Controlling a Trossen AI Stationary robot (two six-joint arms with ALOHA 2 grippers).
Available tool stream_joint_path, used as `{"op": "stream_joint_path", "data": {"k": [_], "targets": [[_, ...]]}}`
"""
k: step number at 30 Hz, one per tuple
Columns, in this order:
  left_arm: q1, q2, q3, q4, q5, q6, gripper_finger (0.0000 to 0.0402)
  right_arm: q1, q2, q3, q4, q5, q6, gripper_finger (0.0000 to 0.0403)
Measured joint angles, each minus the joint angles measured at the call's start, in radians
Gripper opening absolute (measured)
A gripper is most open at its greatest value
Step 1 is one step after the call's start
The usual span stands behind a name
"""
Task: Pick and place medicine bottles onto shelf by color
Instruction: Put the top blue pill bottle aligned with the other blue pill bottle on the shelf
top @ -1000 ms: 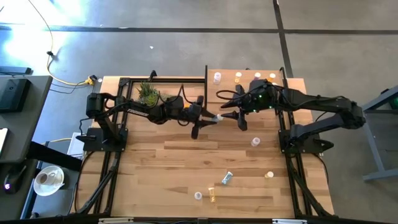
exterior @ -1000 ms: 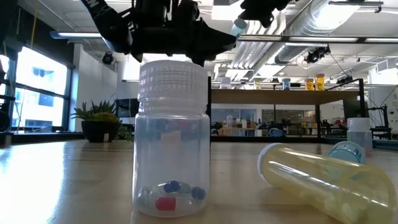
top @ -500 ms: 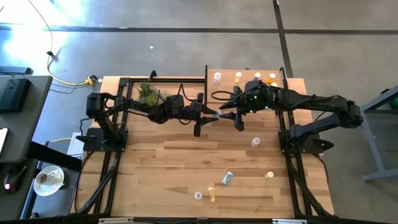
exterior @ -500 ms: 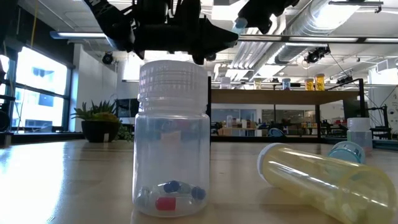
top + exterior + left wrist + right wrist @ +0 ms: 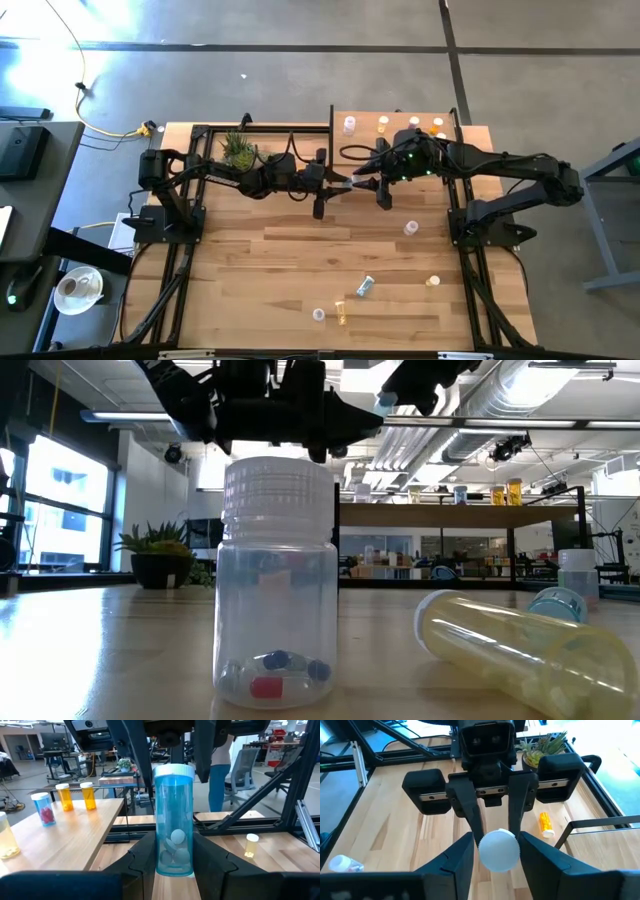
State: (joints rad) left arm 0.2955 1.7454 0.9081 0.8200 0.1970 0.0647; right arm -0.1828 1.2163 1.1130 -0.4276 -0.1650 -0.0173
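Observation:
A pale blue bottle (image 5: 173, 820) with a white cap hangs in the air over the table's far middle, between my two grippers. My left gripper (image 5: 340, 187) is shut on the bottle's base end. My right gripper (image 5: 366, 184) faces it from the table's right, with its fingers against the cap. The shelf (image 5: 400, 138), a pale board, stands at the far right. Several bottles stand on it, among them two orange ones (image 5: 65, 797) and a blue one with red pills (image 5: 42, 809). My left gripper pinches the bottle's lower body (image 5: 172, 862) between its two fingers, coming level from the table's left. The bottle sticks out along the fingers, cap away from them, clear of the table. My right gripper has the white cap (image 5: 498, 851) between its two fingers (image 5: 466, 855), coming from the table's right and slanting slightly down. The cap end points into that gripper.
Loose bottles are on the table: one near the right arm's base (image 5: 410, 228) and several toward the near edge (image 5: 366, 286), (image 5: 433, 281), (image 5: 319, 314). A potted plant (image 5: 238, 150) stands at the far left. In the low view a clear bottle (image 5: 278, 580) stands upright and a yellow one (image 5: 520, 650) lies down.
My right gripper's fingers have drawn together around the bottle's cap. The left gripper has kept its hold, and the bottle has stayed in the air in the same place.

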Motion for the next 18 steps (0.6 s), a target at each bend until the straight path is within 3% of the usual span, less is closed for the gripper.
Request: {"op": "stream_joint_path", "data": {"k": [18], "targets": [[0.001,0.0,0.011,-0.012,-0.005,0.034,0.0097,0.0,0.0,0.001,-0.031,0.046,0.02,0.0098]]}}
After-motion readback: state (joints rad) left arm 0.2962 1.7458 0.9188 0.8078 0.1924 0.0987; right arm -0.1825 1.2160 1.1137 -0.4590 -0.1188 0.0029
